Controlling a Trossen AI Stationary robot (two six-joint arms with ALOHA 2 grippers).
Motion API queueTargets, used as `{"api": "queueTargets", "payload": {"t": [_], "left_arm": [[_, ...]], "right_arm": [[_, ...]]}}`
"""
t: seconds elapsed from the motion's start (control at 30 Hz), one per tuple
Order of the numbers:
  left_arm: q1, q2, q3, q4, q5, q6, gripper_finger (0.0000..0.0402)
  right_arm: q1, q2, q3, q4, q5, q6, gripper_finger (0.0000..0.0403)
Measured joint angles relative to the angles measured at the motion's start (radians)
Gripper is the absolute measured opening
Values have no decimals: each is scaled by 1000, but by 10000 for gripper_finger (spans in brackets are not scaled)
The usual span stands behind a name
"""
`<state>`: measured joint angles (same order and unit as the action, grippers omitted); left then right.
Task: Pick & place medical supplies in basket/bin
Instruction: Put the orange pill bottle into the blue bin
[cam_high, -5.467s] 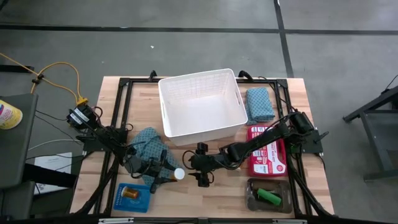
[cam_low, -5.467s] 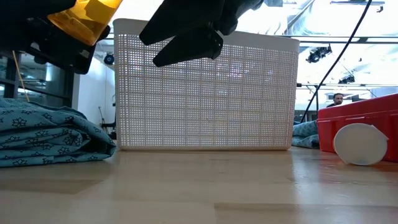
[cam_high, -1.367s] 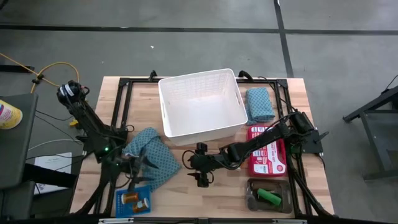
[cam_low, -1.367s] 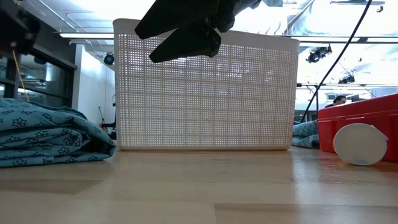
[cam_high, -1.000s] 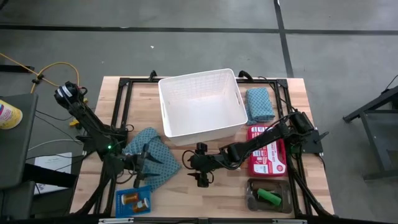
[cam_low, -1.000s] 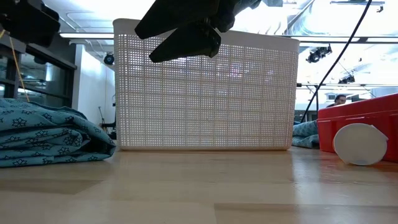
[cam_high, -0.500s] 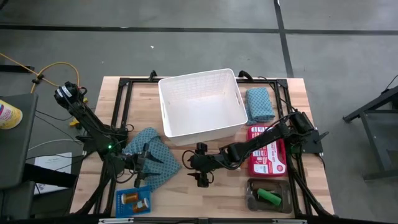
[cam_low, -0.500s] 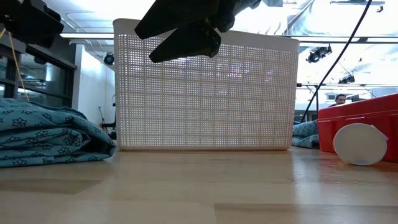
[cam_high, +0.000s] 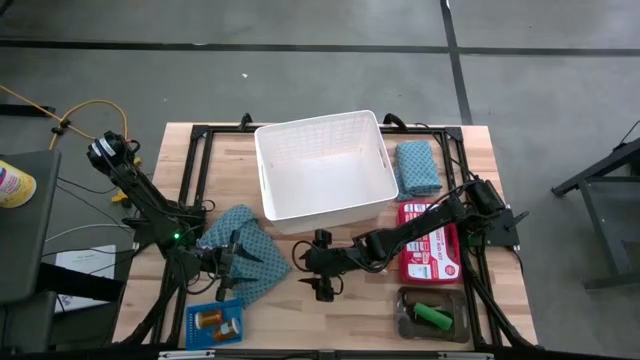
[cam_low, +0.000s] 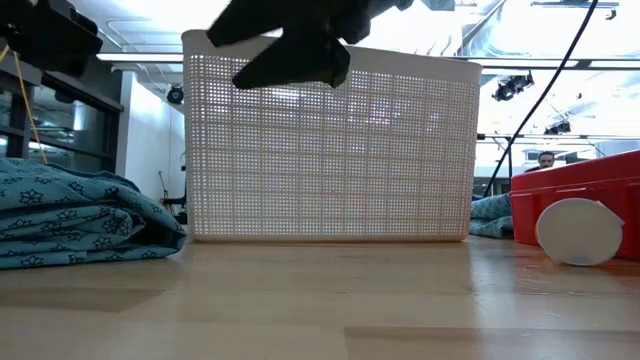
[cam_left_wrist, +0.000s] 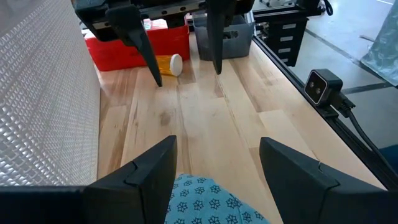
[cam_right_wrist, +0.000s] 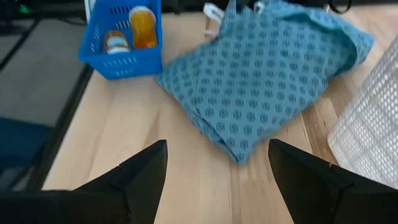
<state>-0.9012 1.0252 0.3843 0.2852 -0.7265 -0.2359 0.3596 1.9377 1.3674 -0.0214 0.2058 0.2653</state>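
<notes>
Counting two teal cloths (cam_high: 243, 262) (cam_high: 418, 167), one white basket (cam_high: 325, 166), two spread end effectors (cam_high: 227, 281) (cam_high: 320, 282)

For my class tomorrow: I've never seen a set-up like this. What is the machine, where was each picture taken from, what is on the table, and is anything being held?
It is a robot with two dark arms at a wooden table, each ending in a two-finger gripper. One picture looks straight down, one looks level across the table top, and two come from cameras on the wrists.

On the table stand a white basket, empty as far as the overhead view shows, a teal cloth in front of it, a second folded cloth, a red box, a blue tray with small orange bottles, and a grey tray with a green piece.

The left gripper hovers by the teal cloth; the right gripper hovers mid-table. Both are open and hold nothing.
</notes>
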Motion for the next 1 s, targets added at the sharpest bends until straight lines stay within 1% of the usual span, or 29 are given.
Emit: {"api": "queueTargets", "payload": {"t": [0.17, 0.33, 0.47, 0.63, 0.8, 0.87, 1.0], "left_arm": [[0, 0, 0, 0, 0, 0, 223], [0, 0, 0, 0, 0, 0, 223], [0, 0, 0, 0, 0, 0, 223], [0, 0, 0, 0, 0, 0, 223], [0, 0, 0, 1, 0, 0, 223], [0, 0, 0, 1, 0, 0, 223], [0, 0, 0, 5, 0, 0, 223]], "right_arm": [[0, 0, 0, 46, 0, 0, 267], [-8, 0, 0, 56, -1, -6, 267], [-15, 0, 0, 56, -9, 30, 267], [-16, 0, 0, 47, -96, 23, 267], [-20, -23, 0, -47, -214, -31, 267], [-22, -49, 0, -118, -234, -71, 267], [-27, -87, 0, -262, -240, -168, 267]]}}
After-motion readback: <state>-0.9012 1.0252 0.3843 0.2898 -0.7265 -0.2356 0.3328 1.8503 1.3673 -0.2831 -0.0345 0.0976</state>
